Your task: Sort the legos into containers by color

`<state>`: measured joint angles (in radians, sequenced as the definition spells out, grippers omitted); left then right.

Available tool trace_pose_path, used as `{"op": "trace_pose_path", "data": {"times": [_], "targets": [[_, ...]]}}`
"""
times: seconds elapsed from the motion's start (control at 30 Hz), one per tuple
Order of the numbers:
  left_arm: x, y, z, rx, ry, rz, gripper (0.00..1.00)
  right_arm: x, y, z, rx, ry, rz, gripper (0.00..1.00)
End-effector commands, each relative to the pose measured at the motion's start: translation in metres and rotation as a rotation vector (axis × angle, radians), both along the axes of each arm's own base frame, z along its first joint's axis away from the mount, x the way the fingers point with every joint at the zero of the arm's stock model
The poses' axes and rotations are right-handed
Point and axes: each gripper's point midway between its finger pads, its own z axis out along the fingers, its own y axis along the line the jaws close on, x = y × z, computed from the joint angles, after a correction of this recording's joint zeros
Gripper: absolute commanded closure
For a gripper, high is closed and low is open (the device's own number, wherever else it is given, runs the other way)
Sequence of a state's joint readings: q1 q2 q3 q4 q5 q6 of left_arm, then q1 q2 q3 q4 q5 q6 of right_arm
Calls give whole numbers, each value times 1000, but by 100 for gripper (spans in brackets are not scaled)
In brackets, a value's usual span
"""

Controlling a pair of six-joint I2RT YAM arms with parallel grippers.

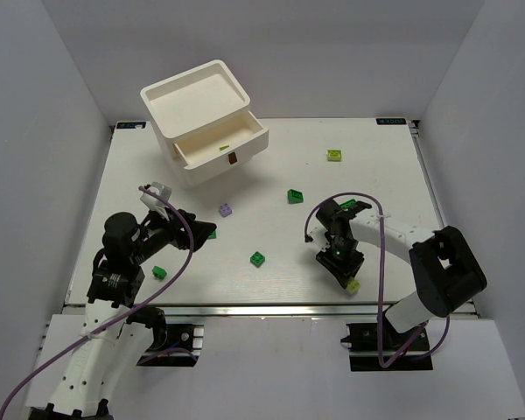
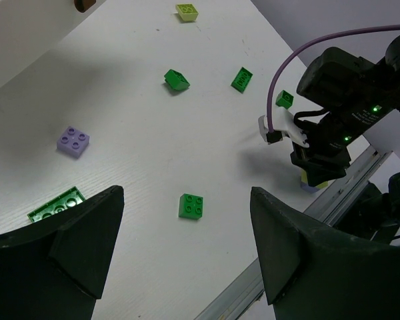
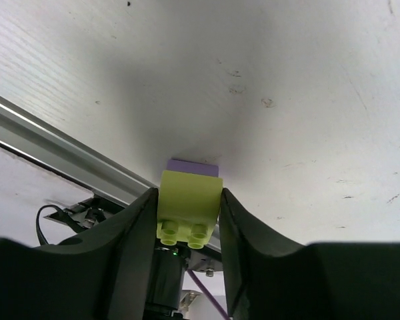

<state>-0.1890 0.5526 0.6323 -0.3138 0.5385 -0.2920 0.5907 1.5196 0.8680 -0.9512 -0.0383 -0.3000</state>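
- My right hand [image 3: 187, 203] holds a yellow-green brick [image 3: 189, 193] tight, by the near edge of the counter [image 3: 287, 80].
- My left hand [image 2: 187, 250] is wide open over the counter.

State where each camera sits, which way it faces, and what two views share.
Top external: above and behind, looking down on the table, white drawer unit and both arms.
Left wrist: on the left arm, looking across the table towards the right arm; its own open fingers frame the bottom.
Right wrist: on the right arm, looking down at the near table edge; its fingers grip a yellow-green brick.
Shared: top and left wrist both show a light purple brick.
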Motion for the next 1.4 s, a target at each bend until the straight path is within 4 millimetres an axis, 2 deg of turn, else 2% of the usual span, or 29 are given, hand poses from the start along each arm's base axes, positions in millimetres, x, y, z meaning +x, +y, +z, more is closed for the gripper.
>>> {"op": "trace_pose_path", "data": {"times": [0.0,0.17,0.3,0.37,0.4,0.5,0.53,0.57,0.63,0.7,0.77,0.8,0.83,0.87,0.93,0.97,1.07,1.1,1.13,1.17,1.2,1.23,1.27,1.33,1.37], "targets": [[0,2,1,5,-12,7,14,0,-3,9,-15,-14,-4,65],[-1,0,1,0,-17,-8,14,10,5,21,14,-50,11,76],[-11,-14,5,-40,-22,-112,14,31,27,45,108,-103,52,85],[-14,-21,4,-62,-12,-158,14,42,47,62,199,-134,78,93],[-22,-29,5,-89,7,-220,14,45,58,69,260,-140,87,97],[-32,-40,10,-170,42,-299,15,64,90,100,413,-200,126,99],[-31,-42,19,-197,10,-312,15,68,99,108,458,-211,142,100],[-34,-43,17,-238,57,-309,15,76,110,124,512,-246,157,100],[-34,-47,32,-282,-4,-336,15,82,134,151,647,-271,188,100],[-36,-50,44,-333,-21,-365,15,81,155,175,781,-281,229,100],[-36,-52,44,-380,16,-379,15,76,173,204,922,-279,277,100],[-37,-54,52,-392,-24,-398,15,78,182,217,978,-298,303,100],[-37,-55,54,-404,-26,-399,14,76,186,226,1020,-293,313,100],[-34,-55,52,-418,-11,-396,14,66,194,241,1107,-256,358,100],[-32,-56,59,-433,-47,-398,13,64,203,263,1201,-259,399,100],[-34,-59,60,-444,-45,-408,13,54,208,274,1279,-201,431,100],[-34,-63,62,-466,-65,-435,12,41,216,304,1443,-158,534,100],[-33,-64,64,-470,-89,-444,11,38,218,309,1469,-111,510,100],[-35,-66,66,-479,-94,-459,9,42,223,315,1519,-151,558,100],[-38,-68,67,-485,-102,-472,8,33,223,322,1546,-60,522,100],[-36,-68,70,-489,-121,-475,6,34,224,324,1560,-40,511,100],[-37,-70,72,-492,-124,-484,5,32,225,317,1566,-5,497,100],[-35,-72,74,-496,-124,-481,4,34,229,326,1612,-55,577,100],[-29,-73,76,-493,-115,-469,2,31,231,323,1606,32,510,100],[-28,-76,74,-488,-106,-474,2,33,234,326,1628,4,550,100]]}}
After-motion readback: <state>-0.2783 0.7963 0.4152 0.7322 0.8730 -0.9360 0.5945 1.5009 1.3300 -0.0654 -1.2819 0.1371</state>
